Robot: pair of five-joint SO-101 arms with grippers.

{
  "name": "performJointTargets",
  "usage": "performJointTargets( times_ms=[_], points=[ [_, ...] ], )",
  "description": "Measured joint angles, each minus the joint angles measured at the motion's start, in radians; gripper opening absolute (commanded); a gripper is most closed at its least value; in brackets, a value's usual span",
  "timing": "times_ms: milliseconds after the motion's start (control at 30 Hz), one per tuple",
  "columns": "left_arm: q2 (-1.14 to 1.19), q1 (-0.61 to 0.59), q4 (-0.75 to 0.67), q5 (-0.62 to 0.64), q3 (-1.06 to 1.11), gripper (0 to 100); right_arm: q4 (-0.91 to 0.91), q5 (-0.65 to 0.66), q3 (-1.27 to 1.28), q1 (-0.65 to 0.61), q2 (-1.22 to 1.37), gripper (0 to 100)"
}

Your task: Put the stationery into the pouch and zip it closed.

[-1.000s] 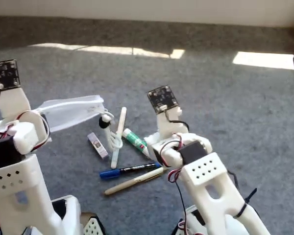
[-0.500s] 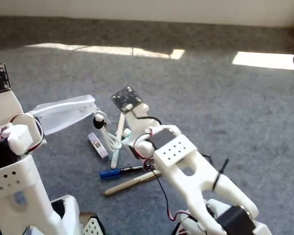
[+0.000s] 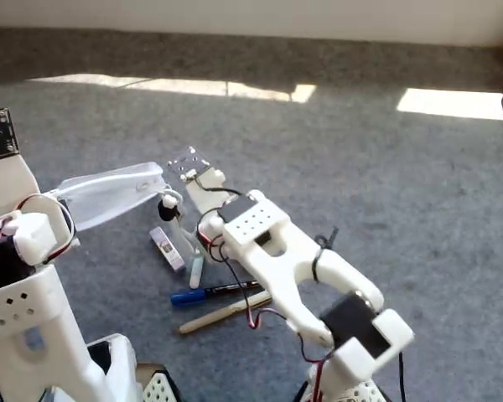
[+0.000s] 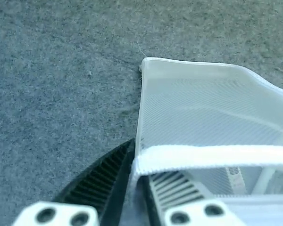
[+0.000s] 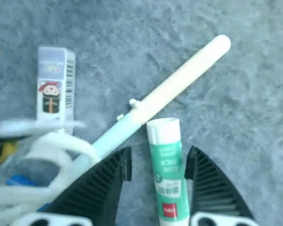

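My left gripper (image 4: 140,162) is shut on the rim of the clear mesh pouch (image 4: 212,103), which hangs tilted above the carpet at the left in the high view (image 3: 109,197). A black zip pull with a white cord (image 3: 169,205) dangles from its far end. My right gripper (image 5: 158,157) is open, low over the pile, its fingers on either side of the green glue stick (image 5: 167,162). Beside it lie a white and pale blue pen (image 5: 179,80) and an eraser (image 5: 55,87). A blue marker (image 3: 210,293) and a cream pen (image 3: 230,310) lie nearer the arm bases.
The grey carpet (image 3: 402,184) stretches bare to the right and behind the pile. The right arm's body (image 3: 277,251) covers the glue stick in the high view. A white wall edge runs along the back.
The right arm has swung left and forward over the stationery, ending with its gripper over the glue stick. The pouch shifted slightly left, then held still.
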Motion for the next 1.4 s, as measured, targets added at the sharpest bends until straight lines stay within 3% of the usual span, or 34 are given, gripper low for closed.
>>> performJointTargets(
  times_ms=[300, 567, 800, 1133, 1400],
  points=[
    [0.0, 0.0, 0.0, 0.0, 0.0, 1, -0.011, 0.0, -0.077, 0.071, 0.13, 0.3],
    [0.0, 0.0, 0.0, 0.0, 0.0, 1, 0.064, 0.0, -0.083, 0.153, 0.118, 0.5],
    [0.0, 0.008, 0.0, 0.0, 0.0, 1, 0.084, 0.002, -0.04, 0.23, -0.081, 0.5],
    [-0.002, 0.169, -0.006, 0.0, 0.0, 1, 0.08, 0.002, 0.152, 0.25, -0.33, 0.5],
    [0.002, 0.278, 0.015, 0.0, -0.066, 1, 0.078, 0.002, 0.17, 0.25, -0.384, 0.5]
  ],
)
